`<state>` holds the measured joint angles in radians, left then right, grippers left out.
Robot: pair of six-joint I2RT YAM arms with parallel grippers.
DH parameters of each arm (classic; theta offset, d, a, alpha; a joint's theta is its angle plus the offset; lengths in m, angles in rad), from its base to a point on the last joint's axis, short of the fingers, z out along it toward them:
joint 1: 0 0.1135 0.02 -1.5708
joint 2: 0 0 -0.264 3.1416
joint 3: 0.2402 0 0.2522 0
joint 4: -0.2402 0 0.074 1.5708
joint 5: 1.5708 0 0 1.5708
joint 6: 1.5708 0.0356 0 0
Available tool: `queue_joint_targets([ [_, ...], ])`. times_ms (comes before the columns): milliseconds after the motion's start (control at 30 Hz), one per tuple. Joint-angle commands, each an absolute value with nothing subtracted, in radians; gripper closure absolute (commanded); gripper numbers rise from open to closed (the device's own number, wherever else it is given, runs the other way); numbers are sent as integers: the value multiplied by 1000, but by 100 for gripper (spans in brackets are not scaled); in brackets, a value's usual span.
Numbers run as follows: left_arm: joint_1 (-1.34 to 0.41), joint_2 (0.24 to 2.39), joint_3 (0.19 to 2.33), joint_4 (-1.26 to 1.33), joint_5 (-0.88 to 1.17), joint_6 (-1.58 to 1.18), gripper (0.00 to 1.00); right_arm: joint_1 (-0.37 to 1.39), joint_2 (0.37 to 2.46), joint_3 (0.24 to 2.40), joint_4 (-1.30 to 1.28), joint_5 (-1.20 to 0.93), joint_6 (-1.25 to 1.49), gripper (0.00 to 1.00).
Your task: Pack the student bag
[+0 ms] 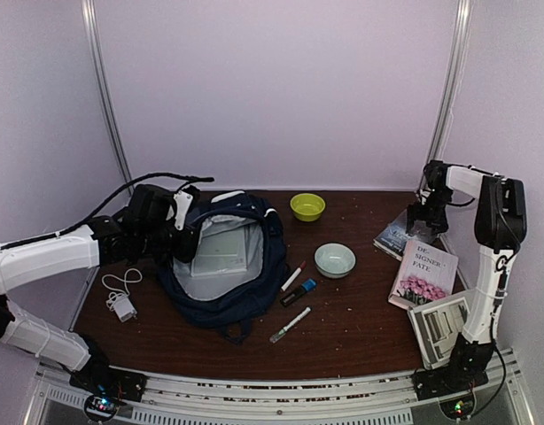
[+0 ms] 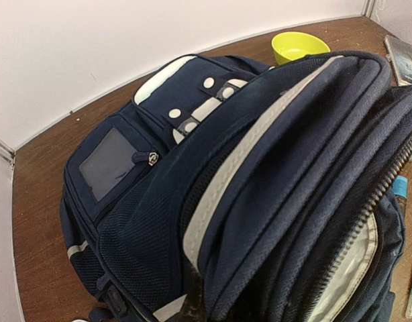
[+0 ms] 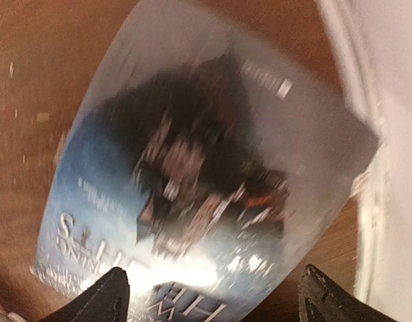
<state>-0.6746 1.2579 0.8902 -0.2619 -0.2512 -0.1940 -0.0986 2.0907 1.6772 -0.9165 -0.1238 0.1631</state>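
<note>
Student bag [image 1: 270, 266], one navy-blue fabric backpack, is clenched by left gripper [image 1: 185, 232], two round bowls [image 1: 307, 206] [image 1: 334, 259] right of it, right gripper [image 1: 424, 223] released over one glossy book [image 3: 192, 174].

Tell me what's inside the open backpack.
What looks like a pale book lies flat against the grey lining of the backpack. Anything under it, or deeper beneath the navy rim, is covered.

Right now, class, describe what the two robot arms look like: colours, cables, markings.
Both the left arm and right arm have white shells, black joints and black jaws. A black cable loops above the left one. Lights glow at each base.
</note>
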Motion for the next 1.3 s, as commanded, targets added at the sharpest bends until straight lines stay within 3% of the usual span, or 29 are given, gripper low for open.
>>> queue_joint_targets([
  [0, -649, 1235, 924, -175, -311, -156, 100, -118, 2280, 2033, -1012, 6, 110, 10],
  [100, -640, 1243, 933, -185, -319, -151, 100, -120, 2428, 2292, -1121, 30, 58, 6],
  [167, -639, 1250, 939, -188, -326, -148, 100, -123, 2482, 2347, -1136, 56, 23, 3],
  [367, -636, 1305, 989, -221, -333, -140, 100, -173, 2502, 2356, -1082, -120, -28, 25],
  [567, -634, 1353, 1033, -238, -339, -143, 100, -259, 2520, 2352, -1090, -224, 134, 19],
  [700, -633, 1371, 1059, -259, -340, -128, 100, -296, 2525, 2323, -1080, -289, 179, 24],
  [1000, -628, 1328, 1043, -273, -368, -111, 100, -300, 2516, 2324, -1163, -268, 146, 0],
  [1200, -622, 1302, 1025, -261, -373, -111, 100, -295, 2490, 2272, -1217, -246, 141, 0],
  [1267, -619, 1298, 1028, -264, -375, -107, 100, -293, 2500, 2294, -1252, -365, 129, 0],
])
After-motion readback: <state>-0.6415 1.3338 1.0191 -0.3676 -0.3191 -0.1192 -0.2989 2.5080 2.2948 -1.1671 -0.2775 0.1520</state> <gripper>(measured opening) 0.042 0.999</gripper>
